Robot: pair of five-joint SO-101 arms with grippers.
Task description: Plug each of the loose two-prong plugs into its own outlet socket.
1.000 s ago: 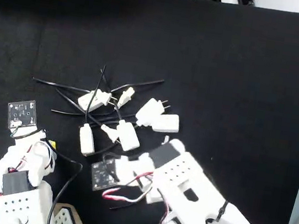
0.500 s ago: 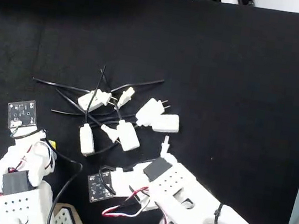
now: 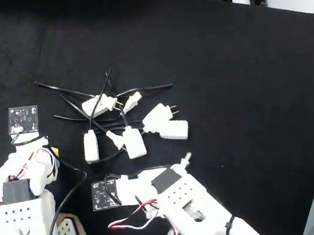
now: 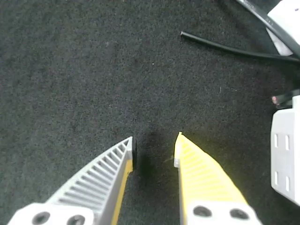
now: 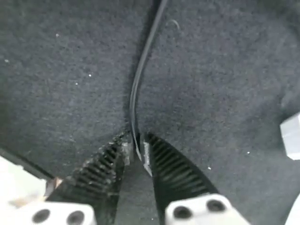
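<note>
White plastic two-prong plugs [image 3: 135, 142] are lying tangled on the black tabletop [image 3: 256, 79], probably light and best gripped by their stiff bodies; right jaws are pinching a thin black cord [image 5: 140, 79], left jaws sitting part-open, empty.

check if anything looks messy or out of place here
Yes: the plugs and their black cords lie in a tangled heap left of the table's middle, cords crossing one another and plugs pointing different ways. Nothing looks broken.
</note>
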